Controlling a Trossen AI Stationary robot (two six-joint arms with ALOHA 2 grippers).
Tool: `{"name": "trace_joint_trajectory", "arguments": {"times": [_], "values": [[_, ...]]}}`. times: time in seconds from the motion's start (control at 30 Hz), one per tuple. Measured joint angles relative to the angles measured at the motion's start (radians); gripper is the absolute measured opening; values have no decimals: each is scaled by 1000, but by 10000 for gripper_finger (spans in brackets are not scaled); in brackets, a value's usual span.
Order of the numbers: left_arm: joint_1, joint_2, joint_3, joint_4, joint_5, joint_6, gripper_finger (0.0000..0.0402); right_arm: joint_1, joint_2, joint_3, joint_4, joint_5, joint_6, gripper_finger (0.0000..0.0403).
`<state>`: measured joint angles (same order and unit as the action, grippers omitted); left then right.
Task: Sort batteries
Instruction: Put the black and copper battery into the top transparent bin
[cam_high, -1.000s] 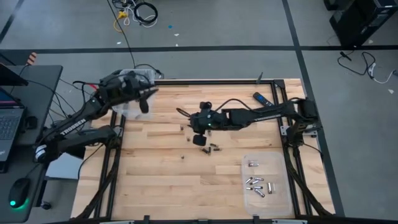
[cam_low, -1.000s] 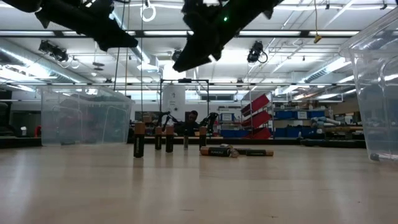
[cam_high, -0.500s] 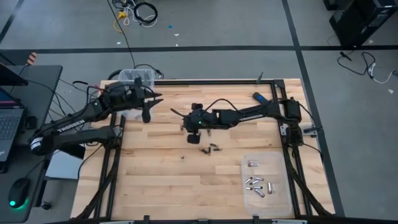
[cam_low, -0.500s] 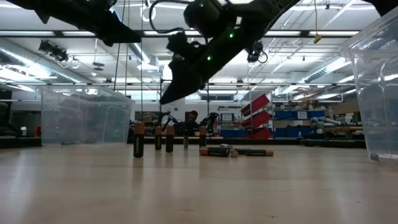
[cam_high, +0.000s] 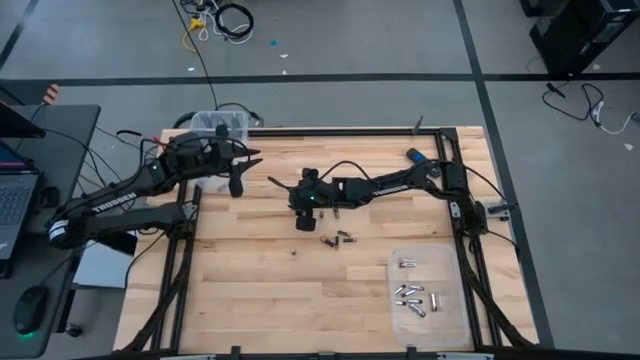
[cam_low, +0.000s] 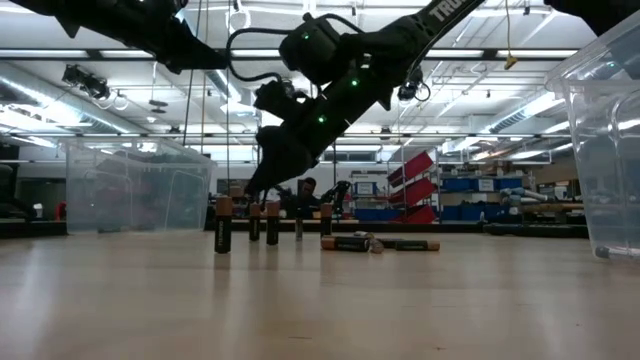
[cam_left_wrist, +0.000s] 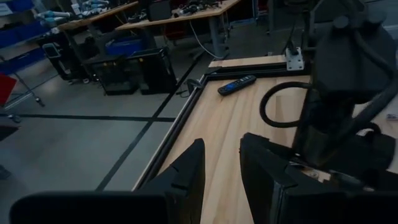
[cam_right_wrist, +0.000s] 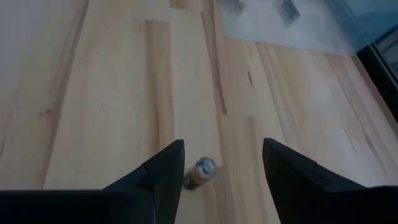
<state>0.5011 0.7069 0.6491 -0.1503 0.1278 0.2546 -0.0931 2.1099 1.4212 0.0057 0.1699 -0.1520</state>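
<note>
At frame centre, the right gripper, jaws wide and empty, hovers over an upright battery; next, descend and close.

A black-and-blue remote-like bar lay near the far right corner of the light wooden slatted table. A clear plastic bin stood at the far left corner. A flat clear plastic tray rested on the near right area.

You are getting bright, even light from the long white ceiling strip lamps, which are glaring slightly across the low view. The pale wooden tabletop is showing only soft, short shadows under the arms. The left wrist view is looking dimmer and bluish, and its near dark fingers are blurring out of focus.
</note>
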Motion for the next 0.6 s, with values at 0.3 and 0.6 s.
{"name": "trace_joint_trajectory", "arguments": {"times": [0.3, 0.6], "values": [[0, 0, 0, 1, -3, 0, 99, -9, 19, -2, -24, -37, 37, 202], [0, 7, 0, -3, -3, -2, 99, -9, 52, -2, -5, -55, 30, 195]]}}
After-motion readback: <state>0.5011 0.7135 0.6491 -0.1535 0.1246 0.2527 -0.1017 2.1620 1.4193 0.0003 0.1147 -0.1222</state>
